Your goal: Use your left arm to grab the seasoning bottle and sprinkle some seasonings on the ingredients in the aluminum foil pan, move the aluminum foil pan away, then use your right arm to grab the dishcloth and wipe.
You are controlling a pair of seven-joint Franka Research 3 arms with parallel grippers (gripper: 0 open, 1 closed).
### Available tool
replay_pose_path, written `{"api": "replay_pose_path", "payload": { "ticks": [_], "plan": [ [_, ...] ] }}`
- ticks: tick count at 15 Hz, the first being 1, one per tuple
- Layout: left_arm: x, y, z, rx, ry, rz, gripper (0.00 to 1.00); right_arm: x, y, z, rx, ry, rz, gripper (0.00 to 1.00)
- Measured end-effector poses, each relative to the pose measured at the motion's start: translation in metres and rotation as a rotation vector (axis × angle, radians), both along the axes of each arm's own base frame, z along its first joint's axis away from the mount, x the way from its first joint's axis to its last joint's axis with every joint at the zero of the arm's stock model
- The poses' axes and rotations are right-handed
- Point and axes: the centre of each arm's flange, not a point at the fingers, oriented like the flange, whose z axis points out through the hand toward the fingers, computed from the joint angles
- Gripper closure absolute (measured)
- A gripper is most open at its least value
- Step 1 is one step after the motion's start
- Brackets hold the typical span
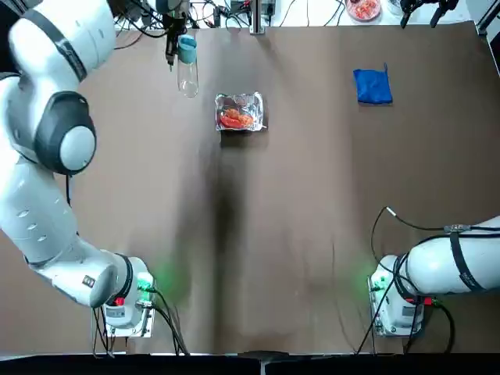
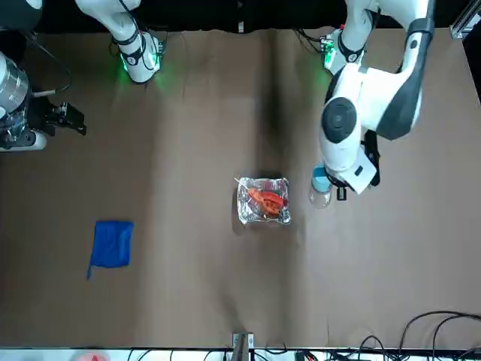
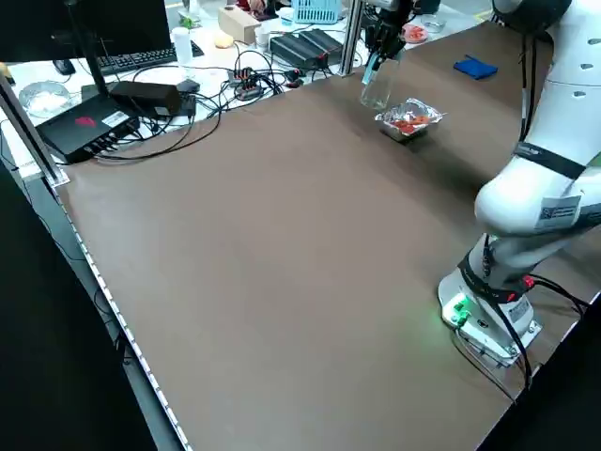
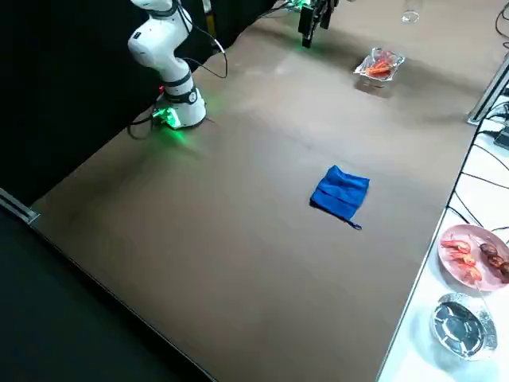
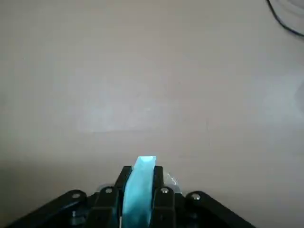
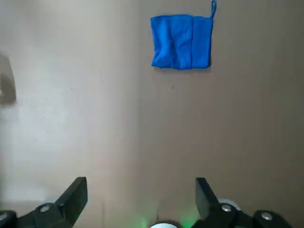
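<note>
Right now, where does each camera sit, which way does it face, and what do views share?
Top: overhead; both bases, left hand on seasoning bottle.
Front: across table; aluminum foil pan, dishcloth, both arms.
Left side: raised; left arm.
Right side: raised; right arm's base.
Left wrist: fingers shut on the blue cap.
Right wrist: open right hand, dishcloth.
Top and front share pan and dishcloth.

My left gripper [image 1: 173, 48] clamped the clear bottle [image 1: 187, 69] by its light-blue cap, just beside the foil pan [image 1: 240, 112] of red-orange food [image 1: 237, 119]. The folded blue cloth [image 1: 373, 86] lay well apart.
</note>
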Motion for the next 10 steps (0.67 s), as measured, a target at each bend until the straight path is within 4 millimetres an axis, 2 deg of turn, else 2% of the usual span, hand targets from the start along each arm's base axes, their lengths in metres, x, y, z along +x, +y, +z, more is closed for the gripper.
{"api": "replay_pose_path", "payload": {
  "ticks": [4, 7, 10],
  "plan": [
    [0.0, -0.025, -0.008, 0.084, -0.052, 0.01, 0.77, 0.0, -0.001, 0.0, 0.0, -0.001, -0.002, 0.0],
    [-0.001, -0.044, -0.025, 0.129, -0.065, 0.009, 0.77, 0.001, -0.006, 0.001, 0.0, -0.003, -0.012, 0.0],
    [-0.001, -0.055, -0.03, 0.152, -0.078, 0.001, 0.77, 0.001, -0.009, 0.001, 0.0, -0.004, -0.017, 0.0]
  ]
}}
